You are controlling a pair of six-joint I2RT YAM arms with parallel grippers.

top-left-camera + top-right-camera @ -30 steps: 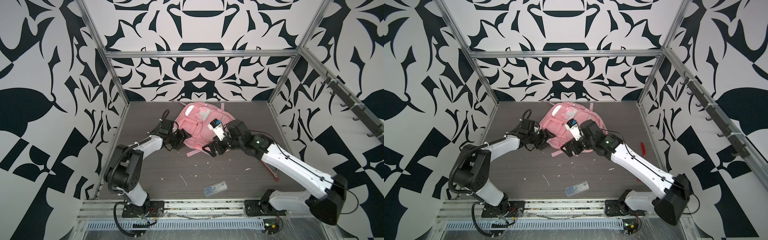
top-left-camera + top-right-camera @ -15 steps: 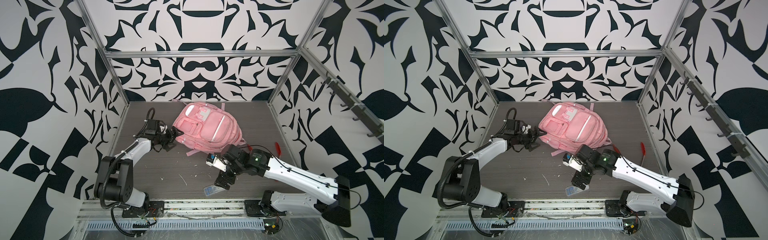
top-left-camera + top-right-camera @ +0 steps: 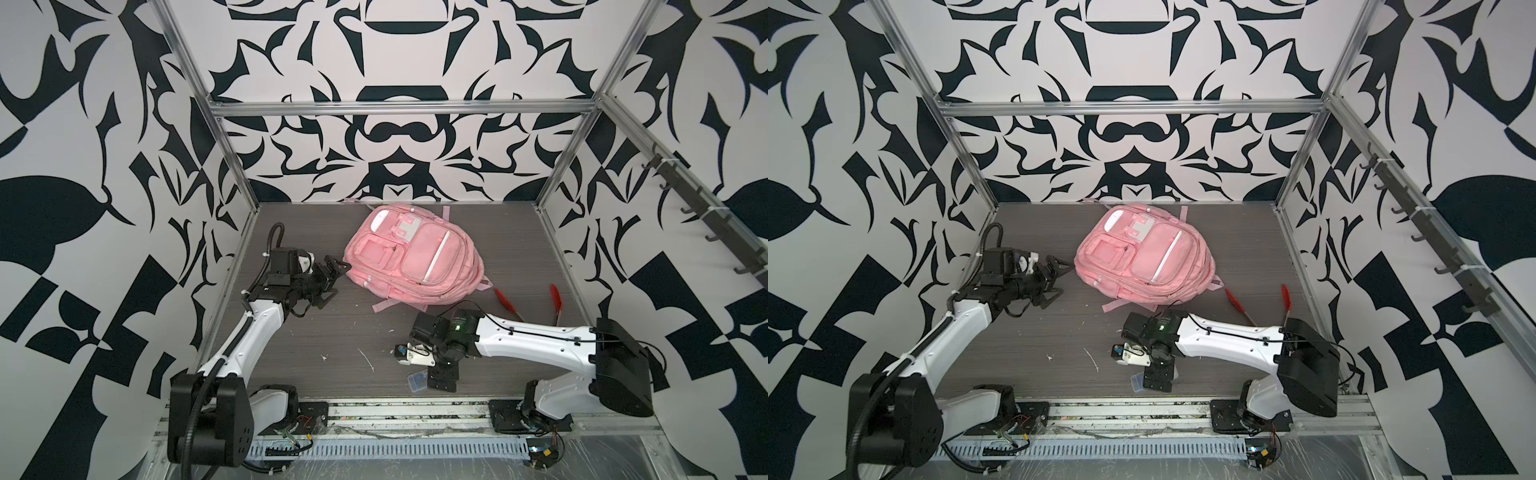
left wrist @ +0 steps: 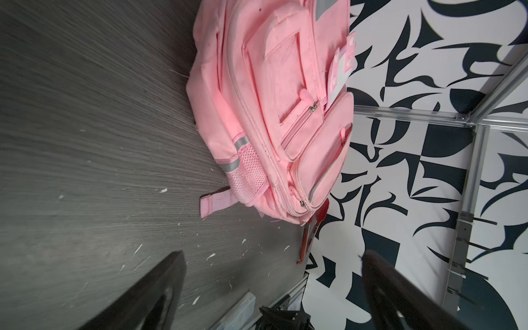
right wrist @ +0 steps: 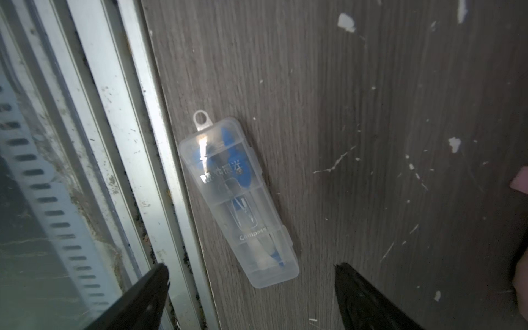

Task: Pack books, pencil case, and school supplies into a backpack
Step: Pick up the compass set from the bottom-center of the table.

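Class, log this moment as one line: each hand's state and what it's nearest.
left hand: open, empty, beside backpack | right hand: open, empty, over clear box | clear box: flat on table, ungrasped

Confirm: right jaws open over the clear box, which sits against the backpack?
No: the box lies by the front rail, far from the backpack, as both top views show. The right jaws are open over it.

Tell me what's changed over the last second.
The right gripper swung from the backpack to the front and now hangs over the clear plastic box, fingers open. The left gripper drew back from the backpack, fingers open. Backpack and box stayed put.
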